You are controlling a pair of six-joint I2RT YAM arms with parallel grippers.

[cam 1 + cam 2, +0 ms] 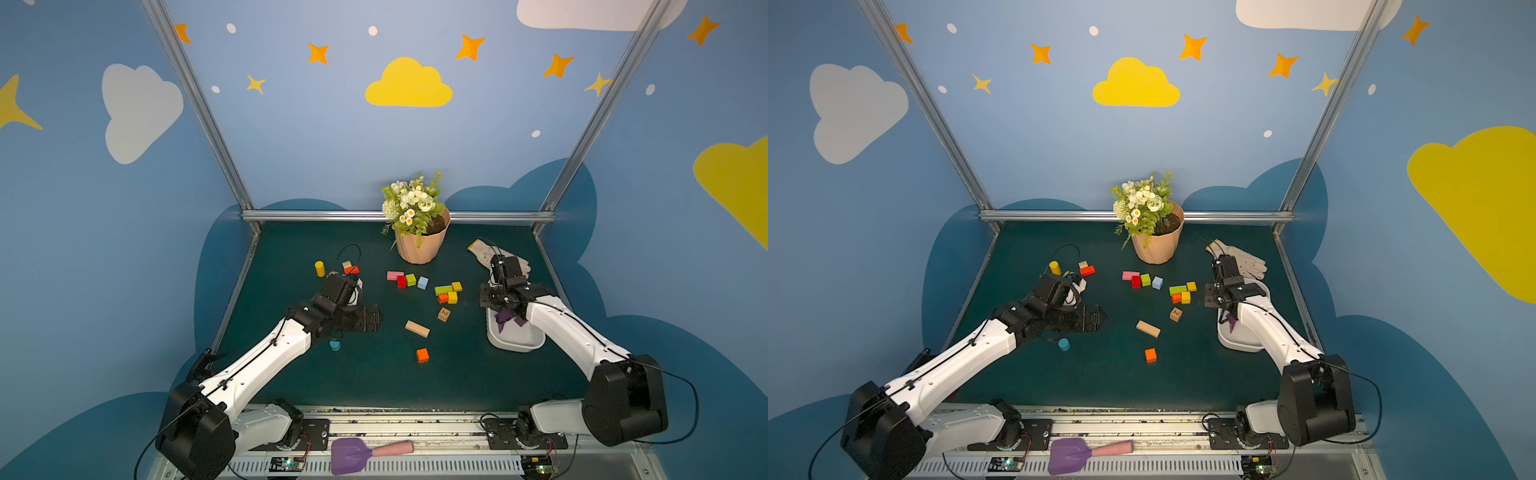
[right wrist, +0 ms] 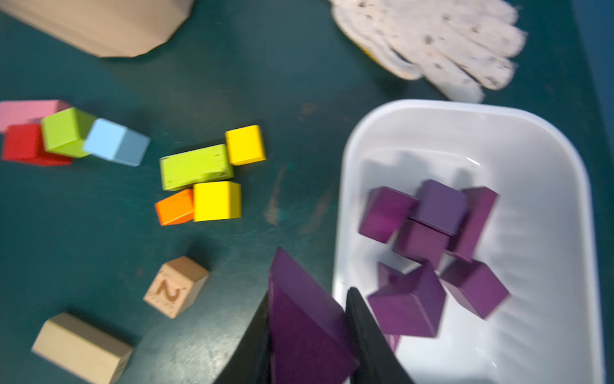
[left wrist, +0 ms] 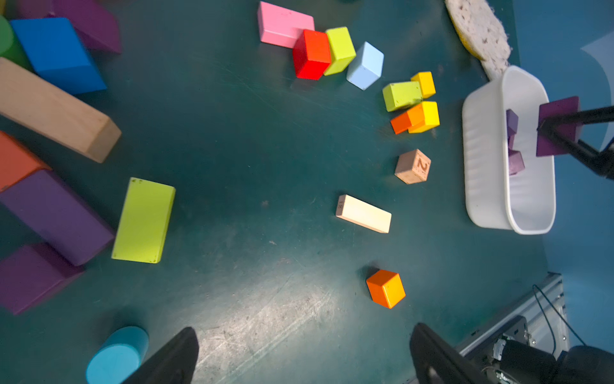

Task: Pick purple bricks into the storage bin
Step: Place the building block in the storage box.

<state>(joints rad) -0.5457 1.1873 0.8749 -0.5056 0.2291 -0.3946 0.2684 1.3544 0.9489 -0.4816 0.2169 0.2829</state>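
The right hand (image 2: 309, 335) is narrowed on a dark-purple wedge-shaped brick (image 2: 302, 299), its 2 black fingers (image 2: 252, 352) pressed against opposite faces. It holds the brick raised above the white plastic storage bin (image 2: 465, 109), near one long wall and clear of what lies inside. In the bin, about 6 more dark-purple painted bricks (image 2: 438, 206), cubes and wedges, are heaped together towards one end. The bin stands at the right side of the dark green worktop (image 1: 374, 386), with a speckled white fabric glove (image 1: 480, 249) just behind it. The left hand (image 3: 302, 359) hangs over the left half of the worktop, its jaws spread wide with nothing between them. Only the left wrist view shows 3 further purple bricks (image 3: 56, 212) lying on the worktop by that arm. They lie among a blue oblong block (image 3: 56, 53), a long plain-wood block (image 3: 56, 109) and a lime-green oblong block (image 3: 144, 221). 2 of them touch each other; the 3rd lies beyond the blue block. A light-blue cylinder (image 3: 116, 355) lies near the left hand. Across the middle are small pink, red, lime, pale-blue, yellow and orange blocks (image 1: 446, 291). A ribbed peach flowerpot (image 1: 419, 249) with white flowers stands at the back. A purple toy spade with a pink handle (image 1: 349, 453) lies on the front metal rail.
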